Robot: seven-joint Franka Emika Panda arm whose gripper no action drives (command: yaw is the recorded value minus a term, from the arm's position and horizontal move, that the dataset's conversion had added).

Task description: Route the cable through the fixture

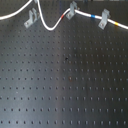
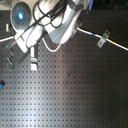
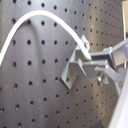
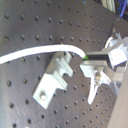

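Observation:
The white cable [image 1: 47, 26] runs along the far edge of the board, with a red band [image 1: 62, 16] and blue and yellow bands. It arcs over the pale grey two-prong fixture [image 1: 30, 18] without lying between its prongs, sags in a loop, then passes two darker clips. In the second wrist view my gripper [image 4: 90, 64] is shut on the cable [image 4: 40, 52], just beside and above the fixture [image 4: 52, 82]. The first wrist view shows the same grip [image 3: 92, 62] next to the fixture [image 3: 75, 71]. The gripper does not show in the first exterior view.
Two darker grey clips [image 1: 71, 11] [image 1: 104, 18] hold the cable on the first exterior view's right. The black perforated board [image 1: 65, 85] fills the scene. My arm [image 2: 55, 25] covers the second exterior view's upper left; a clip [image 2: 102, 37] shows to its right.

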